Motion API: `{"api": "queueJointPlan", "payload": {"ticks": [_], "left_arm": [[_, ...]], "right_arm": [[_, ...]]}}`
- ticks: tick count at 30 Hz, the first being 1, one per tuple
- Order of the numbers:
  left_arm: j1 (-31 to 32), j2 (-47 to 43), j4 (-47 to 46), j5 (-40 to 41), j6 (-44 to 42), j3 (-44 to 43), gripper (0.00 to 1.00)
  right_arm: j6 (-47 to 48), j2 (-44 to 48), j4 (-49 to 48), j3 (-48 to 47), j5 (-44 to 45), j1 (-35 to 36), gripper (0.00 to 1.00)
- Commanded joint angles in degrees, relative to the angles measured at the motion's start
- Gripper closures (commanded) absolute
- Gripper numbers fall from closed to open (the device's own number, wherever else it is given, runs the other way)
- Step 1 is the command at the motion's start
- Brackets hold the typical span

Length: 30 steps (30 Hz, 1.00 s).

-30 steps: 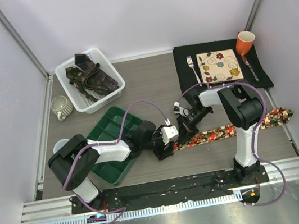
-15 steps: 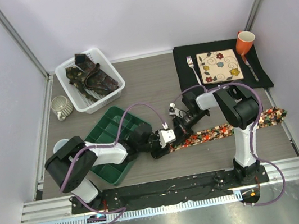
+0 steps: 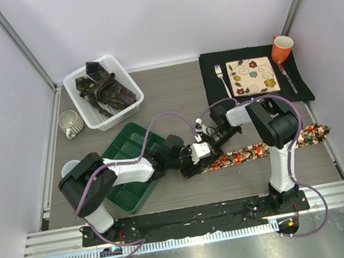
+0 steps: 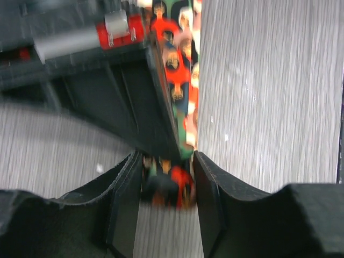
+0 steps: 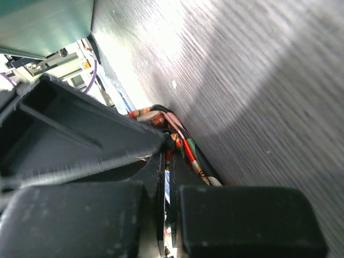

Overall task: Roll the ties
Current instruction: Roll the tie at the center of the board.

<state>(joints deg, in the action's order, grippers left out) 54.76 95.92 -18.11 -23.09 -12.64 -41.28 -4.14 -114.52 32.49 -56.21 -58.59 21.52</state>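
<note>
The red-orange floral tie (image 3: 254, 150) lies flat along the table's front right, its wide end at the far right. My left gripper (image 3: 190, 163) and right gripper (image 3: 205, 142) meet at its narrow left end. In the left wrist view the left gripper (image 4: 165, 161) has the bunched tie end (image 4: 172, 185) between its open fingers. In the right wrist view the right gripper (image 5: 167, 161) is nearly closed, with a thin strip of the tie (image 5: 185, 150) in and beside its jaws. Several dark patterned ties (image 3: 107, 90) lie in a white basket (image 3: 82, 78) at the back left.
A green compartment tray (image 3: 128, 142) sits under the left arm. A pale mug (image 3: 70, 124) stands by the basket. At the back right a black mat (image 3: 216, 96) holds a floral square plate (image 3: 252, 76), a fork (image 3: 221, 78) and an orange mug (image 3: 281, 48).
The right gripper drew the tie's narrow end to the left, so its wide end slid left. In the last half second the left gripper shifted a little up and right.
</note>
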Motion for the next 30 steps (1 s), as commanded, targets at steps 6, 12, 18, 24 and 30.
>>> {"api": "queueJointPlan", "payload": {"ticks": [6, 12, 18, 24, 30], "left_arm": [[1.6, 4.8, -2.0, 1.2, 0.1, -2.6, 0.57], [-0.1, -2.4, -1.8, -1.5, -2.8, 4.4, 0.42], [-0.1, 0.1, 0.4, -0.4, -4.0, 2.1, 0.61], [-0.1, 1.1, 1.0, -0.5, -3.6, 2.1, 0.78], [-0.1, 1.0, 0.9, -0.4, -3.4, 2.6, 0.79]], "right_arm": [[0.2, -2.8, -0.8, 0.6, 8.3, 0.1, 0.99], [0.9, -3.0, -0.3, -0.1, 8.2, -0.2, 0.99], [1.3, -2.4, 0.6, -1.1, 5.9, -0.2, 0.95], [2.0, 2.8, 2.8, -1.8, 3.8, -0.9, 0.77], [3.3, 3.5, 4.3, -1.1, 1.5, -1.0, 0.82]]}}
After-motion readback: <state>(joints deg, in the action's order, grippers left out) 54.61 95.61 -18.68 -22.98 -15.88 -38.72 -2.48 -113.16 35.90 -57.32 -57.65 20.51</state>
